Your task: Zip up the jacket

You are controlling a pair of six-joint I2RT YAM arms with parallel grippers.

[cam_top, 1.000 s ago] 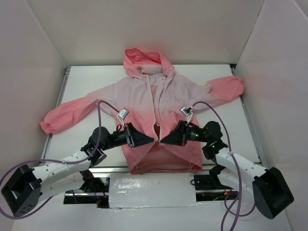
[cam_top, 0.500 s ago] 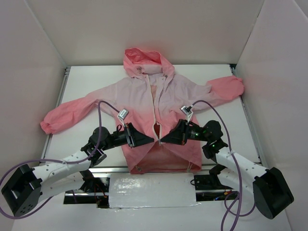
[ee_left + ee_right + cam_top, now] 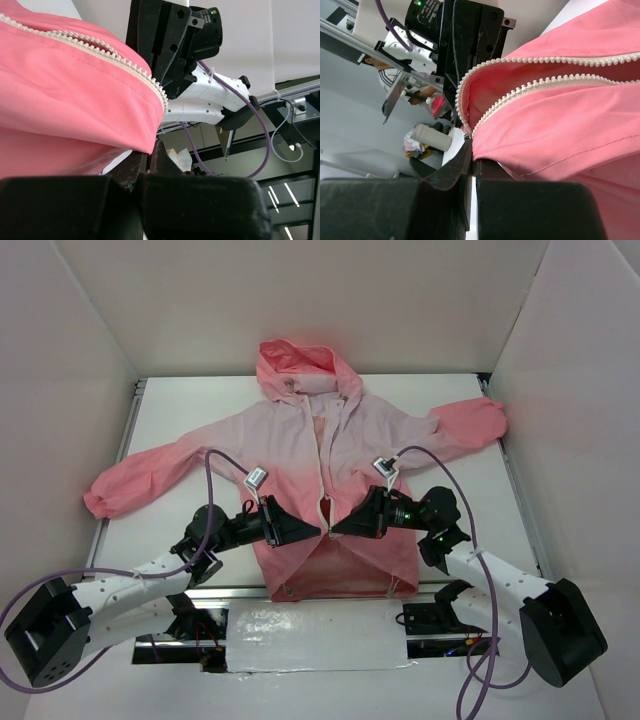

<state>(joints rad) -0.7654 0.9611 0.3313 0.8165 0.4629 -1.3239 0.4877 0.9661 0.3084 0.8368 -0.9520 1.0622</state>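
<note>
The pink jacket [image 3: 370,430] lies flat on the white table, hood at the far side, its white zipper [image 3: 325,455] open down the chest. My left gripper [image 3: 313,531] and right gripper [image 3: 337,531] face each other at the lower zipper, near the coral hem. In the left wrist view my left gripper [image 3: 150,150] is shut on the edge of the jacket [image 3: 65,90] below the zipper teeth [image 3: 115,52]. In the right wrist view my right gripper [image 3: 472,150] is shut on the jacket [image 3: 570,125] beside the zipper slider [image 3: 467,135], where the two rows of teeth [image 3: 545,82] meet.
The sleeves spread out to the left [image 3: 130,480] and right [image 3: 465,425]. White walls box in the table on three sides. A foil-covered strip [image 3: 315,638] lies at the near edge between the arm bases.
My right gripper has shifted slightly left and away from me with the fabric. My left gripper has hardly moved. Both stay shut on the jacket.
</note>
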